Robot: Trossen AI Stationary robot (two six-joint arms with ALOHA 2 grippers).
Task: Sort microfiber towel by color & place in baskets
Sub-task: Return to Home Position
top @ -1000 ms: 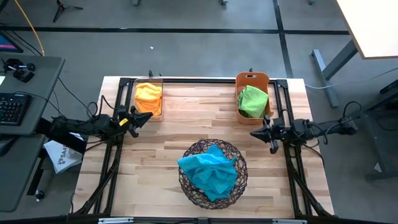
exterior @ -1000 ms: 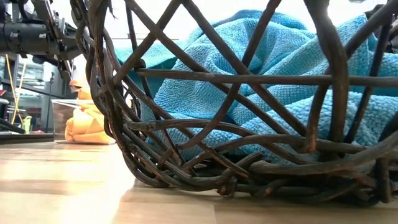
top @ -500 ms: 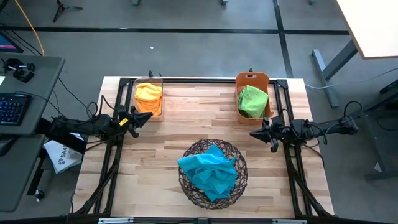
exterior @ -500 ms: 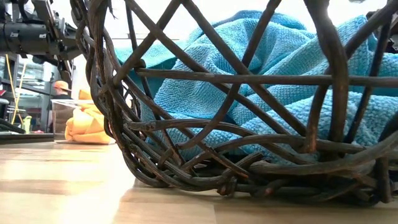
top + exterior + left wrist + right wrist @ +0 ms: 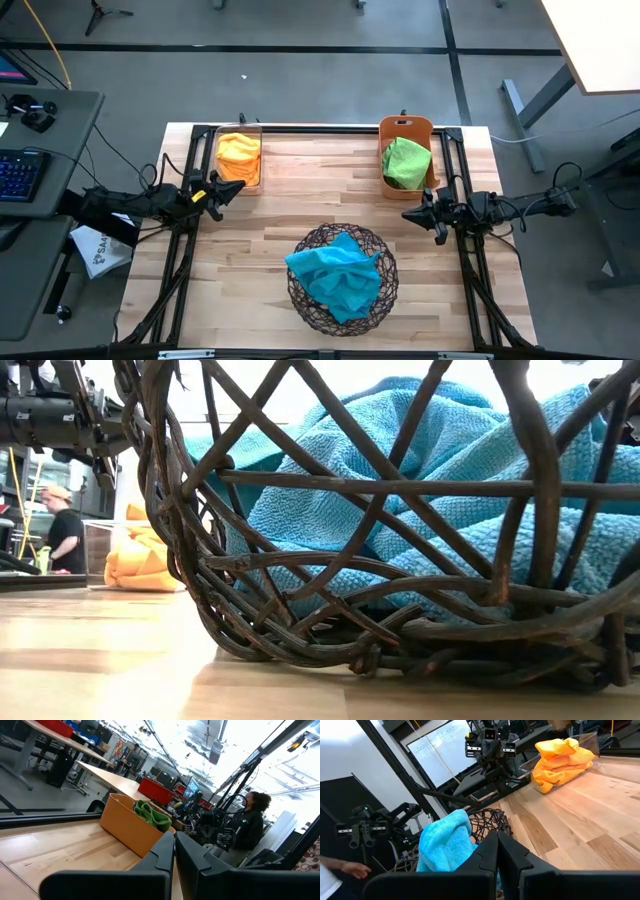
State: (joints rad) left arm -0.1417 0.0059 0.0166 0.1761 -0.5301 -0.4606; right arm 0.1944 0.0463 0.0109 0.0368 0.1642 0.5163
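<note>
Orange towels (image 5: 239, 150) lie piled in the clear bin (image 5: 238, 178) at the table's far left. Green towels (image 5: 406, 161) fill the salmon-orange bin (image 5: 404, 125) at the far right. Turquoise towels (image 5: 335, 275) sit heaped in the dark wire-mesh bowl (image 5: 338, 237) at the near middle, one corner hanging over its left rim. My left gripper (image 5: 238, 185) hovers shut just near of the clear bin. My right gripper (image 5: 406, 214) hovers shut just near of the salmon bin. Both hold nothing.
Black frame rails (image 5: 193, 160) run along the table's left, right and far edges. Bare wood (image 5: 320, 185) lies between the two bins. A desk with a keyboard (image 5: 20, 170) stands left of the table. A person (image 5: 62, 530) shows in the room beyond.
Both arms and all towels have kept still. In the low view a person in the room behind has walked into sight at the left.
</note>
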